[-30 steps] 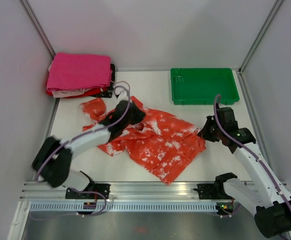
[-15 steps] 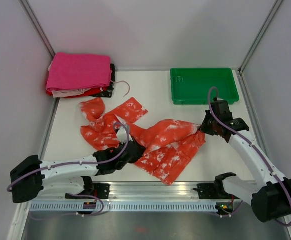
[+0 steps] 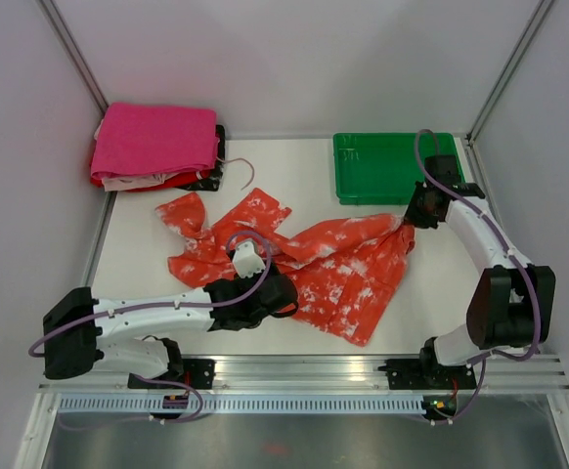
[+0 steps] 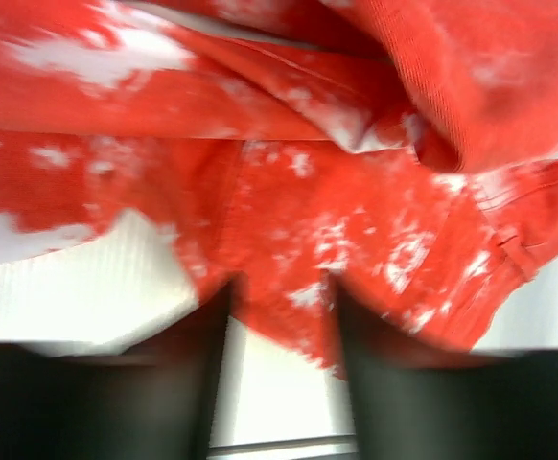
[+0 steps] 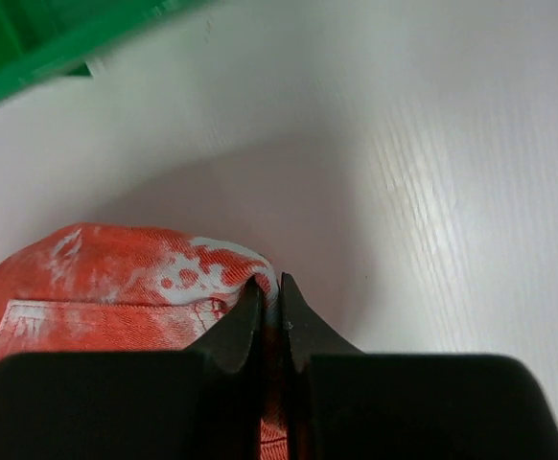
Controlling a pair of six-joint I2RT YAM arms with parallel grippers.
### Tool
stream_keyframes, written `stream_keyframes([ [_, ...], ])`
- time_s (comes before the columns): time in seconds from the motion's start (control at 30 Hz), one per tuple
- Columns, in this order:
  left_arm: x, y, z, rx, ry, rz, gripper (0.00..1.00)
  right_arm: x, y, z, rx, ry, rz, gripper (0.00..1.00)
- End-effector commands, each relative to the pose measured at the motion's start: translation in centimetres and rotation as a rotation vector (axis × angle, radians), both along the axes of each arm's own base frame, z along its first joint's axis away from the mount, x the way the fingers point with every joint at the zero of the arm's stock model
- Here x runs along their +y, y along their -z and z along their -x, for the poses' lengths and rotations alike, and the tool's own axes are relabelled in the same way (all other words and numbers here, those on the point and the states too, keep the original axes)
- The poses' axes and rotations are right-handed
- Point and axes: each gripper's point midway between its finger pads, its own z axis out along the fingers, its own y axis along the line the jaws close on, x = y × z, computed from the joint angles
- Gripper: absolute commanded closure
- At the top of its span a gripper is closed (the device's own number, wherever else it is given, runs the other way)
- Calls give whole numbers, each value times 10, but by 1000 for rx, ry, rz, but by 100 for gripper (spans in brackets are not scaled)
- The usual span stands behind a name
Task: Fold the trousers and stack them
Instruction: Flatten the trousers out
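The trousers (image 3: 314, 264) are orange-red with white bleached blotches and lie crumpled and stretched across the middle of the white table. My right gripper (image 3: 412, 217) is at their far right corner, just in front of the green tray. In the right wrist view it (image 5: 271, 292) is shut on a thin fold of that corner. My left gripper (image 3: 283, 293) rests low over the near middle of the cloth. In the left wrist view it (image 4: 279, 321) is open, its blurred fingers (image 4: 195, 369) apart, with the trousers' hem (image 4: 289, 287) lying across the gap and bare table showing below.
A green tray (image 3: 397, 188) stands at the back right. A folded pink garment (image 3: 155, 139) lies on a red one at the back left corner. Grey walls close in on both sides, and a metal rail (image 3: 294, 371) runs along the near edge.
The left gripper has opened and let go of the cloth near the front. The right arm has pulled its corner back and right towards the tray, stretching the trousers out.
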Motion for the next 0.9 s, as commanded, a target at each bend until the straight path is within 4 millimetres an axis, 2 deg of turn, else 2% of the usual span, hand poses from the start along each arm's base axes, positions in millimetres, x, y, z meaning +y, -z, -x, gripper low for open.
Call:
stream_keyframes([
  [0.0, 14, -23, -14, -53, -104, -57, 32, -24, -43, -41, -124, -12, 132, 100],
  [0.03, 14, -32, -18, -62, -113, -60, 20, -22, -51, -45, -136, -36, 131, 98],
  [0.1, 18, -37, -20, -64, -104, -98, 14, -12, -50, -41, -122, -90, 96, 82],
  [0.13, 17, -40, -20, -74, -62, -130, 13, -9, -44, -36, -109, -107, 79, 69],
  [0.17, 13, -41, -16, -62, -19, -126, 13, -6, -48, -30, -124, -118, 68, 40],
  [0.2, 11, -40, -14, -52, 7, -123, 13, 0, -48, -25, -124, -133, 38, 31],
  [0.23, 10, -33, -10, -31, 33, -130, 12, 0, -38, -13, -99, -134, 33, 23],
  [0.27, 6, -28, -2, 12, 71, -109, 12, 0, -47, -3, -118, -129, 32, 16],
  [0.3, 5, -22, 3, 33, 85, -106, 13, -1, -47, 5, -115, -123, 38, 11],
  [0.33, 5, -18, 6, 54, 92, -96, 13, -1, -38, 19, -89, -118, 37, 9],
  [0.37, 7, -7, 12, 83, 105, -101, 13, -3, -49, 31, -121, -111, 45, 6],
  [0.43, 14, 5, 18, 100, 120, -119, 12, -4, -45, 49, -122, -96, 43, 3],
  [0.47, 13, 6, 18, 99, 128, -116, 13, -3, -55, 56, -169, -85, 38, 2],
  [0.57, 19, 11, 19, 97, 135, -144, 12, 1, -56, 61, -212, -86, 16, 3],
  [0.63, 19, 14, 18, 98, 137, -160, 12, -2, -65, 50, -252, -65, 26, 5],
  [0.67, 19, 15, 17, 96, 133, -165, 12, -2, -65, 40, -255, -58, 21, 14],
  [0.73, 21, 21, 13, 102, 114, -186, 12, 0, -71, 23, -276, -45, 2, 18],
  [0.8, 19, 26, 7, 111, 105, -183, 11, 2, -58, 0, -276, -4, -24, 20],
  [0.83, 17, 31, 6, 126, 103, -190, 11, 2, -42, -8, -243, 16, -35, 22],
  [0.87, 14, 33, 7, 143, 113, -180, 11, 4, -41, -22, -268, 52, -63, 24],
])
